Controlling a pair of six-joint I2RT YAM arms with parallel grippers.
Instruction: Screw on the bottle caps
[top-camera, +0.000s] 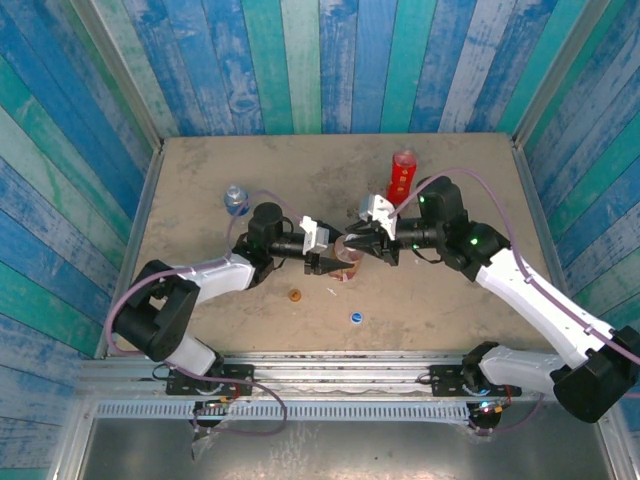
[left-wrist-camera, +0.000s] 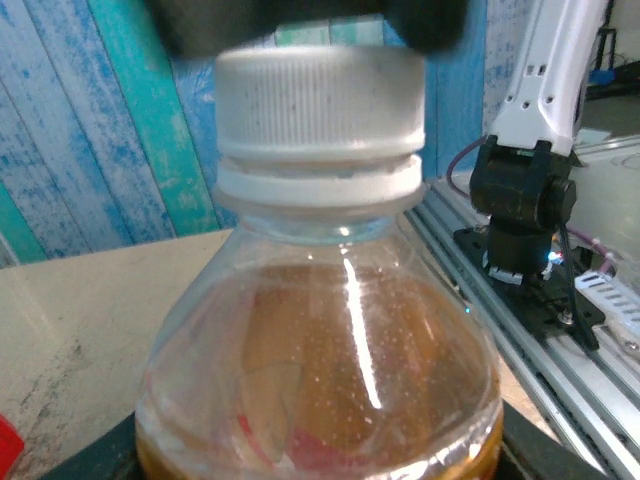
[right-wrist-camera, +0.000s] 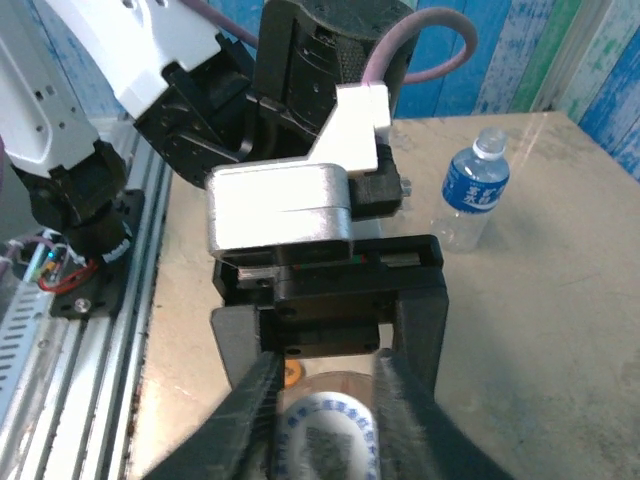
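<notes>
- Arms meet over the middle of the table (top-camera: 200, 180), their grippers nose to nose.
- The left gripper (top-camera: 330, 262) is clenched on the body of the tea bottle (left-wrist-camera: 320, 360), which sits between the two wrists; its dark fingers show at the lower corners of the left wrist view, hugging the bottle's shoulders.
- I cannot tell whether the bottle's base rests on the table or hangs just above it.
- The white cap (left-wrist-camera: 318, 100) sits on the neck of the tea bottle, level, right down against the collar ring; how tightly it is threaded I cannot tell.
- The right gripper's fingers are just above that white cap, not gripping it, reaching in from the side opposite the left gripper.
- The orange cap (top-camera: 294, 295) lies loose on the table, near the left gripper and on the side toward the arm bases.
- The blue cap (top-camera: 356, 318) lies loose too, to the right of the orange one and nearer the table's front edge.
- The red bottle (top-camera: 403, 175) stands upright toward the back, beyond the right wrist, its neck open.
- The clear bottle (right-wrist-camera: 474, 200) stands upright at the back left, well apart from the grippers, also uncapped.
</notes>
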